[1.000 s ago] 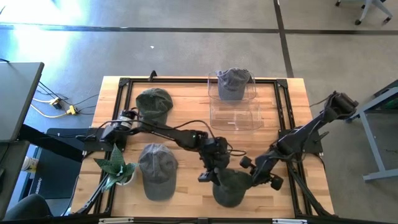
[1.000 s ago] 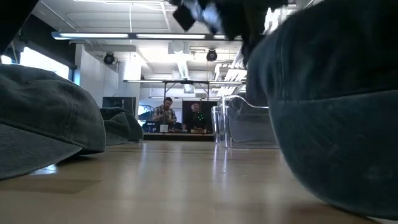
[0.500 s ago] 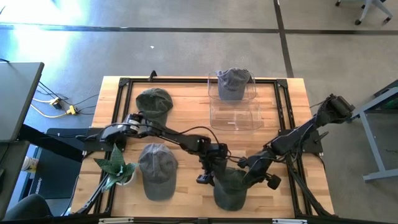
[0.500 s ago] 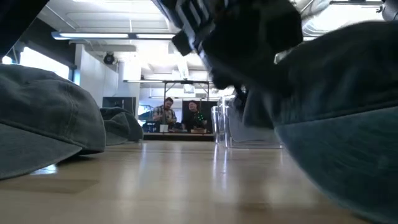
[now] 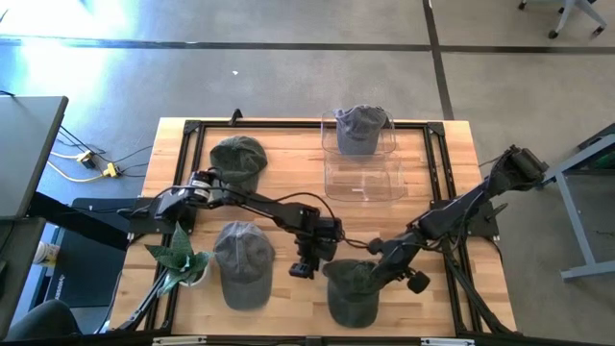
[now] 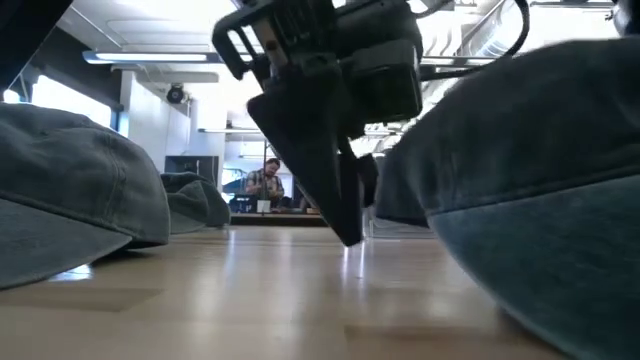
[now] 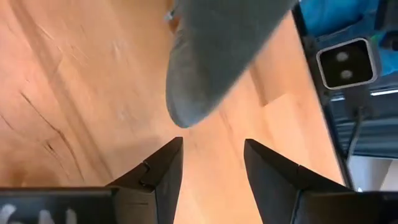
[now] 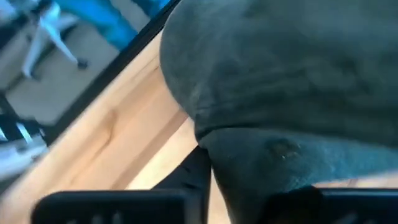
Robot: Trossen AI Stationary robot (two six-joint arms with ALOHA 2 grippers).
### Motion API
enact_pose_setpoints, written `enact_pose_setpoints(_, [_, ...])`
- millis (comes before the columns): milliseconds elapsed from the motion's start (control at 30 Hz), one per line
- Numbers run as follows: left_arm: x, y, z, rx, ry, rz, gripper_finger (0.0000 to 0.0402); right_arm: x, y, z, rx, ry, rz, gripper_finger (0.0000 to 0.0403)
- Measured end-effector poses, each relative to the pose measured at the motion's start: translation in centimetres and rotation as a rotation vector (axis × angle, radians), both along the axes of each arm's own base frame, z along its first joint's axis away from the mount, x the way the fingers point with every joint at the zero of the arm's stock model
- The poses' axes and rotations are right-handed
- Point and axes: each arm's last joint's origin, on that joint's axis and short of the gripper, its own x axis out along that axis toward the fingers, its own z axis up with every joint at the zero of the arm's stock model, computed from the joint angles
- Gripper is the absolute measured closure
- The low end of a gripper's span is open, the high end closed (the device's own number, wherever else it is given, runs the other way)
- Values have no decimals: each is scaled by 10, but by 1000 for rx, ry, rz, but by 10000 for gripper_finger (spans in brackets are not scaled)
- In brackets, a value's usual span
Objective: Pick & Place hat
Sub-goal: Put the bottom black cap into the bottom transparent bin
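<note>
Your right tool [image 5: 377,276] is down on the dark green cap [image 5: 351,288] near the worktop's [image 5: 288,187] front edge, a little right of centre. In its wrist view the cap's fabric sits between the fingers, so it looks pinched on the cap's right side, though how firm that hold is you cannot tell. Your left tool [image 5: 304,268] hangs just off the cap's left side, fingers [image 7: 163,172] parted with only bare wood between them and the cap's brim ahead of them, holding nothing. This reads as the pick step: one hand has cloth, the other is free. A grey cap already fills the rear clear bin [image 5: 362,132] at the back edge, and the nearer clear bin [image 5: 363,179] looks empty, so that is probably the target. Next, confirm the right pinch, lift straight up, keep the left tool clear, and carry toward the empty bin. Two more caps lie untouched on the left half.
</note>
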Motion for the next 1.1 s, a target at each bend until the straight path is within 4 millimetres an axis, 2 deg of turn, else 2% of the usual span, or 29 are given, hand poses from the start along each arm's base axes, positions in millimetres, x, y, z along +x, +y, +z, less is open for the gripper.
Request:
enact_pose_setpoints(167, [-5, 0, 29, -9, -38, 24, 237, 1, -5, 7, 158, 144, -128, 281])
enact_pose_setpoints(267, [-11, -1, 38, 5, -19, 43, 237, 0, -2, 9, 227, 207, -171, 229])
enact_pose_setpoints(400, [-3, -4, 44, -54, -109, 83, 237, -8, 1, -7, 342, 161, -278, 183])
enact_pose_setpoints(633, [4, -13, 30, -221, -200, 250, 237, -33, -19, -37, 571, 88, -623, 178])
enact_pose_setpoints(733, [3, -11, 22, -273, -224, 344, 237, -41, -26, -45, 564, 74, -683, 177])
enact_pose_setpoints(867, [3, 5, 16, -336, -196, 428, 237, -43, -29, -46, 570, 35, -709, 176])
enact_pose_setpoints(967, [6, 20, 22, -372, -206, 447, 237, -40, -28, -43, 589, 28, -701, 179])
enact_pose_setpoints(1100, [7, 31, 41, -382, -283, 495, 237, -34, -26, -39, 620, 48, -690, 180])
